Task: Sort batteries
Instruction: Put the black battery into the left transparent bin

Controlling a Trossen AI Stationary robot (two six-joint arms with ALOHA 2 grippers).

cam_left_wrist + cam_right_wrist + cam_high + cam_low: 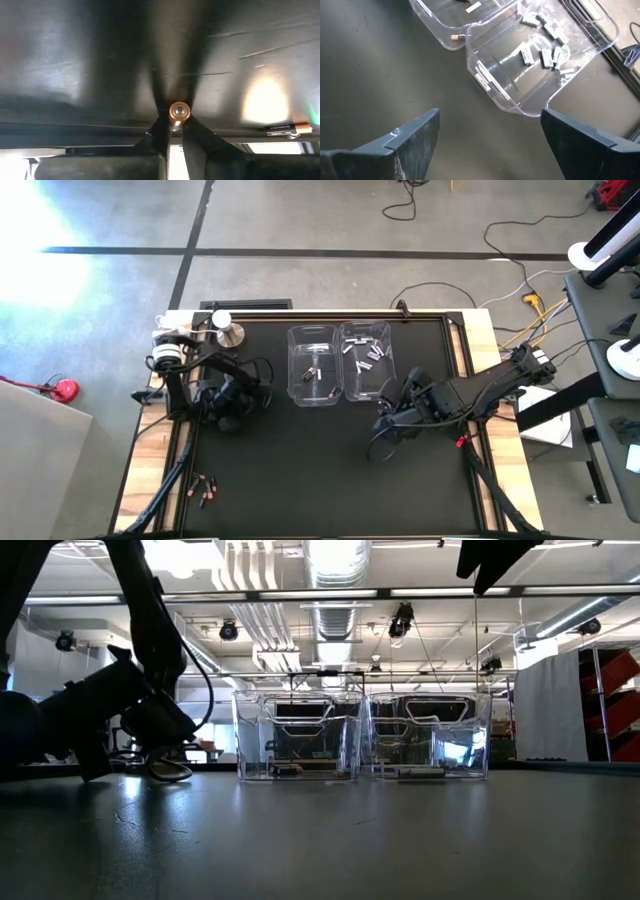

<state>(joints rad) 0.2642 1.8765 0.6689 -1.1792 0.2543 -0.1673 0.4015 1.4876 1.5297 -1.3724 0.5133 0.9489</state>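
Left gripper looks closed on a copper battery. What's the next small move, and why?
Probably lift the left gripper straight up, then carry toward the left bin. Its fingers pinch a copper-ended battery low over the table, and that bin appears to hold the copper ones. The right gripper waits open by the right bin.

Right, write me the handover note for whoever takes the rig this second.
Left claw: shut on a copper-topped battery, low over the mat left of the bins.
Right claw: open, empty, just in front of the right bin.
Done: several silver batteries lie in the right bin; a couple of batteries lie in the left bin.
Left: bin the held battery, then fetch the loose batteries at the mat's near-left corner.
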